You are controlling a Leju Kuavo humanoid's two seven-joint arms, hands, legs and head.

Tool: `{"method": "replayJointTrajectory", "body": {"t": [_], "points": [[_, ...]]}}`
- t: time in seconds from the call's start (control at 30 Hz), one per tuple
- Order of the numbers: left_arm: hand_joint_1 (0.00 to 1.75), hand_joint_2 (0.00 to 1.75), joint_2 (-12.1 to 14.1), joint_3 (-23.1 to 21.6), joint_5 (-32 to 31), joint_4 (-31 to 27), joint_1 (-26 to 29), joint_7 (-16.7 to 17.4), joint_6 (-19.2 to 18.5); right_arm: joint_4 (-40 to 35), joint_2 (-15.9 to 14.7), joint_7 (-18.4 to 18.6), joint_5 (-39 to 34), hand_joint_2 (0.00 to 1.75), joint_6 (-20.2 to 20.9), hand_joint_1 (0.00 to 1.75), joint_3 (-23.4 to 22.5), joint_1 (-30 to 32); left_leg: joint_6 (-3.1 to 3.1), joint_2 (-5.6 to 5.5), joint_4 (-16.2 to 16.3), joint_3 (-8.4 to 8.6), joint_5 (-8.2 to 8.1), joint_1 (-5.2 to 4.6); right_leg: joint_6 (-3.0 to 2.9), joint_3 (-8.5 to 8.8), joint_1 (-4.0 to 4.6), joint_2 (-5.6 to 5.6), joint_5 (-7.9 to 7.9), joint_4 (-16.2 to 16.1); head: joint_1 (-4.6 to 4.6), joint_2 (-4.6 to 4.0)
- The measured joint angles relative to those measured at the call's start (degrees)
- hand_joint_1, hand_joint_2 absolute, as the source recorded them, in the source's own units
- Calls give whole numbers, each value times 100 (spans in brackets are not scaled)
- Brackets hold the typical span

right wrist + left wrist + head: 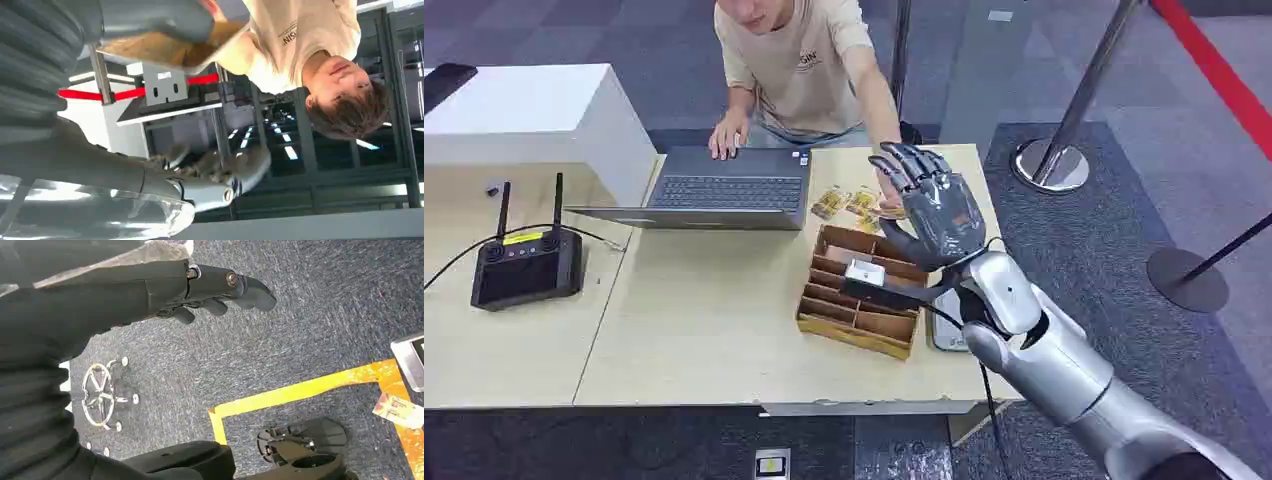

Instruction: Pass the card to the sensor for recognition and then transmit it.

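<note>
I see the right hand [934, 215] raised, fingers [911, 160] spread, empty, above the wooden tray [860, 292] near the surface's right edge; white block on the end of the right wrist's black bracket. Left hand [210, 290] open, empty.

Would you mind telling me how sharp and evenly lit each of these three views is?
Head view: evenly lit and sharp, right hand clear. Left wrist view: crisp carpet, left hand dark. Right wrist view: motion-blurred, bright ceiling lights behind, right hand smeared.

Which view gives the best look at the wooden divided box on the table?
The head view: the wooden divided box sits whole on the table, beside the laptop, compartments visible. The left wrist view looks down at carpet; the right wrist view faces the person.
</note>
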Motion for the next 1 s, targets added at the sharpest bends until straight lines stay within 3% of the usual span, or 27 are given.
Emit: {"method": "replayJointTrajectory", "body": {"t": [1.0], "points": [[0,175,0,-2,-44,0,-4,2,-44,9,28,-122,-149,175,109,175,133,18,0,0,0,0,0,0,1,0,0,0,1,0,0,0]]}}
